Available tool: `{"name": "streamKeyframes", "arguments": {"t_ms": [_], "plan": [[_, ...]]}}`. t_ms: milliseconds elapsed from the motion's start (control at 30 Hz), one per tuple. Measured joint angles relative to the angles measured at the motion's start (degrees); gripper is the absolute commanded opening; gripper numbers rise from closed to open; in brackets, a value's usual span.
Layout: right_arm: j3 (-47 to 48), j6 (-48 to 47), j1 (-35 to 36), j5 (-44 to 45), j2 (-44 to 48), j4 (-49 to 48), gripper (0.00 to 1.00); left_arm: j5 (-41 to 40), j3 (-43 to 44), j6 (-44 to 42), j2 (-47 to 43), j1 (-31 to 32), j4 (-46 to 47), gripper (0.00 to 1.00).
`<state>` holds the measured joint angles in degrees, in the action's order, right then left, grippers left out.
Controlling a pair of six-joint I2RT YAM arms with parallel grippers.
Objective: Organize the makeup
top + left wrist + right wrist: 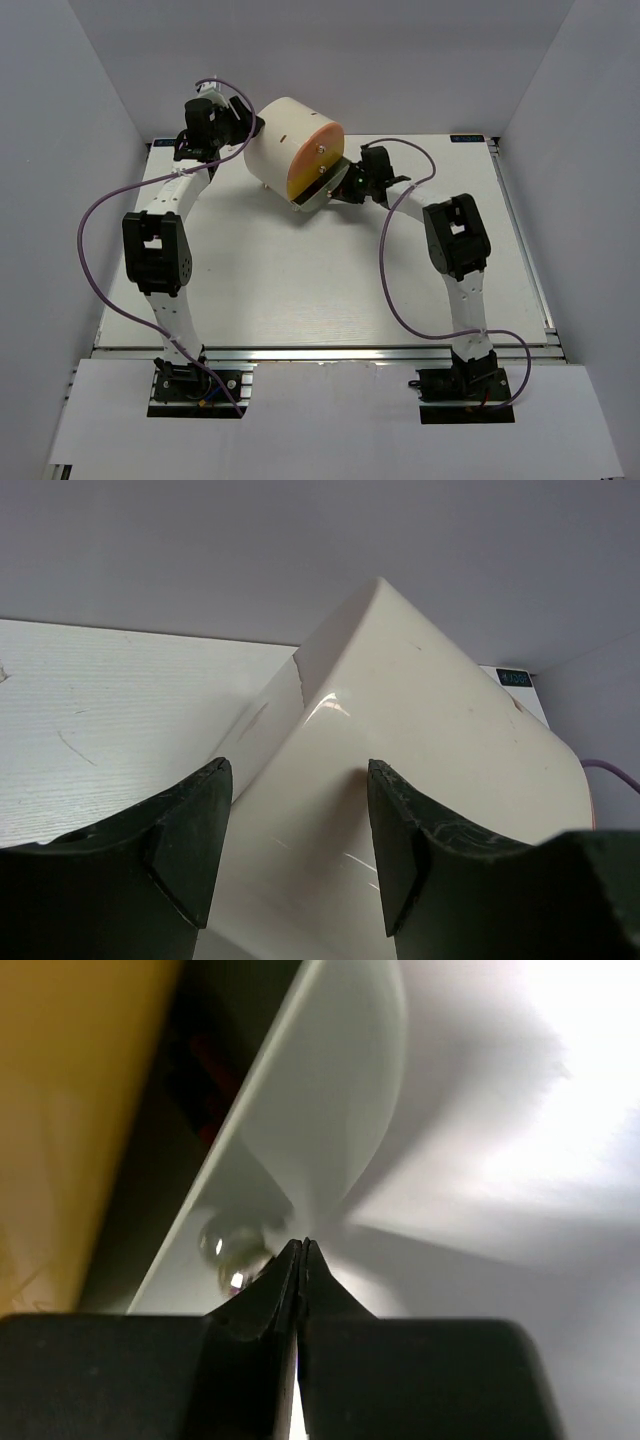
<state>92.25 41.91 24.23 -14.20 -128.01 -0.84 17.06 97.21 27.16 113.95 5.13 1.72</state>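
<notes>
A cream cylindrical box [282, 142] lies tilted on the table [300, 280], its orange-yellow face [316, 160] turned to the right arm. A pale drawer front [318, 194] stands ajar at the bottom of that face. My right gripper [346, 184] is shut, and in the right wrist view its tips [302, 1244] sit beside the drawer's small shiny knob [234, 1251]. A dim reddish shape [212, 1068] shows in the dark gap behind the drawer front; I cannot tell what it is. No other makeup is in view. My left gripper [298, 767] stands open against the box's cream side [420, 710], holding nothing.
White walls close in the table on three sides, and the box lies near the back wall [400, 60]. The left arm's purple cable [95, 215] loops out to the left, and the right arm's cable [395, 290] hangs over the table's right half.
</notes>
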Motion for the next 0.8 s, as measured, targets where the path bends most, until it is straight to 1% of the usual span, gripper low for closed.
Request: {"name": "streamKeyframes", "arguments": {"t_ms": [267,400,467,500,533,567,600,633,667,700,733,800], "plan": [[8.81,1.66,0.92,-1.01,-6.95,-4.52,0.00,0.63,0.00,-0.20,0.15,-0.13,0.20,0.65],[9.64,1.99,0.61,-1.22,-8.48,-5.77,0.00,0.52,-0.13,-0.28,0.17,-0.13,0.48,0.65],[9.46,1.33,0.59,-1.40,-8.46,-6.10,0.00,0.24,-0.22,-0.20,0.17,-0.13,0.55,0.68],[9.09,0.96,0.59,-1.46,-8.22,-6.51,0.05,0.07,-0.28,-0.13,0.15,-0.13,0.66,0.69],[8.11,-0.13,0.48,-1.66,-7.76,-7.19,0.12,-0.57,-0.66,0.07,-0.02,-0.09,0.94,0.72],[6.51,-1.29,0.22,-1.86,-6.73,-7.37,0.20,-1.27,-1.31,0.26,-0.35,-0.02,1.25,0.78],[4.44,-2.73,0.07,-2.16,-5.27,-7.08,0.39,-2.03,-1.88,0.31,-0.83,0.02,1.36,0.79],[2.73,-3.78,-0.04,-2.43,-3.85,-6.82,0.48,-2.97,-2.49,0.52,-1.25,0.11,1.31,0.91],[-0.52,-6.69,-0.33,-2.71,-1.33,-7.04,0.56,-3.93,-3.32,0.44,-1.86,0.22,1.36,0.95],[-3.23,-8.68,-0.68,-3.02,1.14,-6.78,0.75,-4.76,-4.09,0.63,-2.40,0.26,1.33,0.98],[-6.43,-11.58,-1.22,-3.37,4.28,-6.91,0.88,-5.77,-5.14,0.87,-3.15,0.33,1.46,0.98],[-11.58,-17.46,-2.27,-4.09,9.81,-7.02,0.89,-7.39,-7.67,1.20,-5.14,0.35,1.55,0.98]]}}
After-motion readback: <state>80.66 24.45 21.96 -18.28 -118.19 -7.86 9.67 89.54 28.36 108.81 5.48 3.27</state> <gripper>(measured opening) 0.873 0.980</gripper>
